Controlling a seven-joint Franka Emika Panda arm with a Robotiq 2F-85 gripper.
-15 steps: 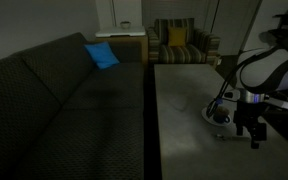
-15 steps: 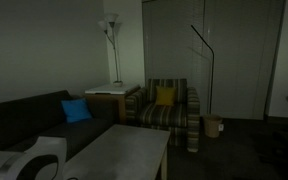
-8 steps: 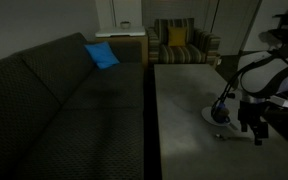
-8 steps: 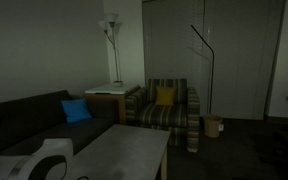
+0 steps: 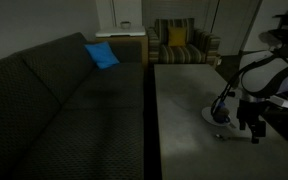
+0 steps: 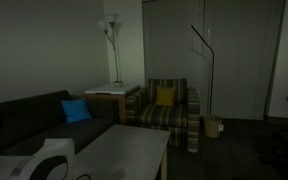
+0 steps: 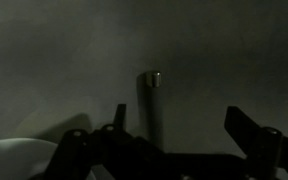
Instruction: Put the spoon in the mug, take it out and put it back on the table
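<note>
In the wrist view the thin silvery spoon (image 7: 148,100) lies on the grey table (image 7: 214,60), its handle running away from me, close to one finger. My gripper (image 7: 177,112) is open, low over the table, with nothing between its fingers. In an exterior view my gripper (image 5: 252,130) hangs over the table (image 5: 179,100) near its side edge, just beside the small dark blue mug (image 5: 222,113), which stands on the white saucer (image 5: 210,117). The saucer's rim also shows in the wrist view (image 7: 14,155). The spoon shows only as a small glint in one exterior view.
A dark patterned sofa (image 5: 64,100) with a blue cushion (image 5: 101,55) runs along the table. A striped armchair (image 5: 179,42) stands beyond the table's far end and also shows in an exterior view (image 6: 164,105), next to a floor lamp (image 6: 111,40).
The arm has shifted slightly over the table by the saucer. The mug and saucer have not moved.
</note>
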